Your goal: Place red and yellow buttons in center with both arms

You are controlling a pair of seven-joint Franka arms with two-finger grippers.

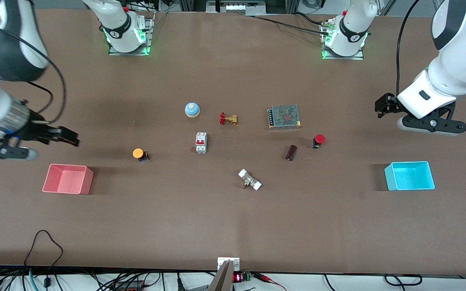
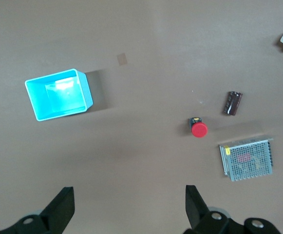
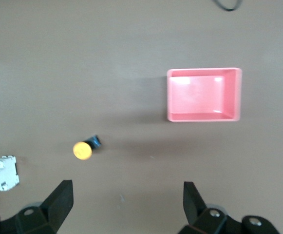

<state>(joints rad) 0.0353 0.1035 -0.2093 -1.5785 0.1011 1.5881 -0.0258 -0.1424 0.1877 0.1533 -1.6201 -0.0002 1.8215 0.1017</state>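
Buttons sit on opposite halves of the surface. The red button lies toward the left arm's end, beside a dark cylinder and just nearer the front camera than a mesh-covered box. The yellow button lies toward the right arm's end, between the pink tray and a white breaker.

Seen from the front, the red button sits at about eight o'clock from the left pincer, which hangs empty, fingers spread, above bare surface near the cyan tray. The yellow button sits at about four o'clock from the right pincer, also spread and empty. Each arm is plainly nearer its own button; the centre lies around the breaker.
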